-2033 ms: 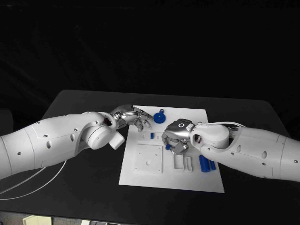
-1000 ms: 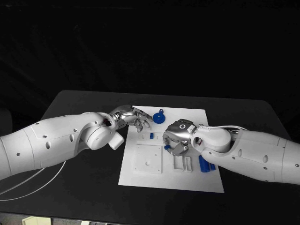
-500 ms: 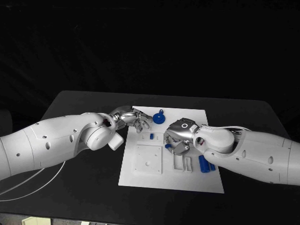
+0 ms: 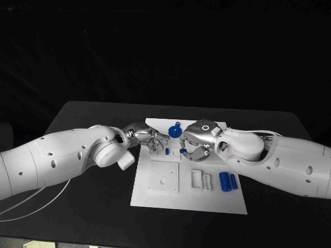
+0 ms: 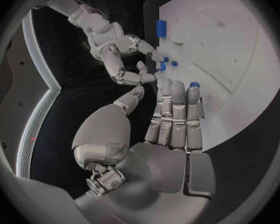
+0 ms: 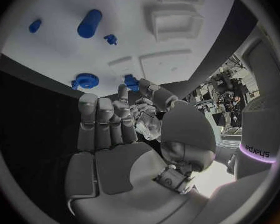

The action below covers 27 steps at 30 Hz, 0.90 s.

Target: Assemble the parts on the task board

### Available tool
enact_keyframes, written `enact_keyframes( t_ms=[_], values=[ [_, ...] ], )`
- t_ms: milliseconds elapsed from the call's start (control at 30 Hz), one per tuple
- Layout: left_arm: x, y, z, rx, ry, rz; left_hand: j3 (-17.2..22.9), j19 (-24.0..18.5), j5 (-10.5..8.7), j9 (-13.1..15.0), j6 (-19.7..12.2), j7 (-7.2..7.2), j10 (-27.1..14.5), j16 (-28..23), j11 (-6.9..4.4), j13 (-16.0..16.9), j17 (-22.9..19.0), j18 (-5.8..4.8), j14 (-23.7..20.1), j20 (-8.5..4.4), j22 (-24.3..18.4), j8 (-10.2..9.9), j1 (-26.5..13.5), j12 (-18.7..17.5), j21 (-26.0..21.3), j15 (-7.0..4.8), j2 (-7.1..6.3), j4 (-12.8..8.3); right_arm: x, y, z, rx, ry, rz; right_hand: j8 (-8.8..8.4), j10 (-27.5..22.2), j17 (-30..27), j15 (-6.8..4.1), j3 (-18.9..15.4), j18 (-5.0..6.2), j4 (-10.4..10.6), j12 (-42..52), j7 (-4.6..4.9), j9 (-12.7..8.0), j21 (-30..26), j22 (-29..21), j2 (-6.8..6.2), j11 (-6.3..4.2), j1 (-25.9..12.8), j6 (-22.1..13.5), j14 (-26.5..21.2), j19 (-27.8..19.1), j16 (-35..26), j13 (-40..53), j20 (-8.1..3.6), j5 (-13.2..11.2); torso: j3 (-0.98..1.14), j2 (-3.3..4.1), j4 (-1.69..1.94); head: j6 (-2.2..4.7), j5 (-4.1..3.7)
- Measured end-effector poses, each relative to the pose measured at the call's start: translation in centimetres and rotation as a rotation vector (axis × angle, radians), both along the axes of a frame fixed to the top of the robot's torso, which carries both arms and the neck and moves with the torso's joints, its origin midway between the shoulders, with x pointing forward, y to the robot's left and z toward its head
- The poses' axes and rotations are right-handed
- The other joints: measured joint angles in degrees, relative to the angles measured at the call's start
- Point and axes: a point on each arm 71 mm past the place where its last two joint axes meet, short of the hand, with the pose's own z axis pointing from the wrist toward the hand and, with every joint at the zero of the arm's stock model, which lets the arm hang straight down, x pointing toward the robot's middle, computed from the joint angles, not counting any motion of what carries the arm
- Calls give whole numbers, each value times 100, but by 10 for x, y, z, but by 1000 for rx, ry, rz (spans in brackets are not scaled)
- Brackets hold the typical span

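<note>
The left hand (image 4: 149,135) hovers over the near-left part of the far half of the board (image 4: 165,199), fingers (image 5: 172,115) held straight and side by side with the thumb apart; nothing sits in them, and a small blue part (image 5: 194,85) shows just past the fingertips. The right hand (image 4: 197,143) is over the board's middle, fingers (image 6: 101,122) lightly curled toward the thumb; a small blue piece (image 4: 183,151) shows at its fingertips, but whether it is pinched or merely lies beneath them cannot be told. The board is a flat matt white plate with raised rectangular blocks and shallow recesses, lying on the black table (image 4: 91,116). A round blue gear-like part (image 4: 176,130) stands at the far edge between the two hands. A small blue peg (image 4: 167,151) stands just near of the left fingers. Two blue cylinders (image 4: 227,181) lie side by side on the board's right side, near the right forearm and well clear of both hands. Both hands are smooth silver metal on glossy white arms.
</note>
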Motion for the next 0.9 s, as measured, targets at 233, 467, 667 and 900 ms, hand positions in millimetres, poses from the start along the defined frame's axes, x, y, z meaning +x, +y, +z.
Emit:
enact_keyframes(
  t_ms=[233, 467, 667, 900],
  values=[
    [-2, -4, -2, 55, 11, -28, -47, 0, 0, -16, 0, 0, 0, 0, 0, 2, -1, -3, 0, 0, 0, 0, -209, 0, 0, 0, -282, 194, 0, 4, 15, 18, -23, 6, 0, 0, 0, 1, 0, -1, 0, 0, -8, 0, 0, -4, 0, 0, 0, 8, 1, 0, 0, 0, 1, 0, -1, -1, -4, 30, -15],
    [-4, -8, -4, 100, 21, -51, 77, 21, 0, -35, -34, 34, 0, 0, 0, 15, 1, -6, -1, 19, -1, 0, -368, 0, 0, 1, -580, 531, -1, 7, 23, 29, -32, 11, 0, 0, 0, 10, 0, -1, 0, 0, -11, 0, 0, -5, -23, 0, 23, 9, 9, 1, 0, 1, 2, 0, -2, -1, -1, 43, -29],
    [-5, -10, -5, 116, 23, -59, 153, 41, 0, -61, -140, 75, 0, 0, 0, 24, 7, 3, -2, -1, -1, -33, -428, 0, 0, 2, -699, 803, -2, 10, 25, 34, -32, 16, 0, 0, 1, 11, 0, -1, 0, -23, -16, -1, 0, -9, -23, 0, 23, 15, 10, 5, 0, 1, 6, 0, -2, 3, 5, 40, -42],
    [-5, -13, -5, 110, 26, -61, 144, 41, 0, -95, -279, 93, 0, 0, 0, 40, 20, 7, -3, 0, -2, -88, -497, 0, 0, 3, -655, 1026, -4, 15, 25, 37, -29, 24, 0, 0, 1, 13, 0, -1, 0, -23, -18, 1, 0, -11, -45, 0, 46, 16, 10, -12, -1, 1, -9, 0, 0, 6, 6, 48, -15]
  ],
)
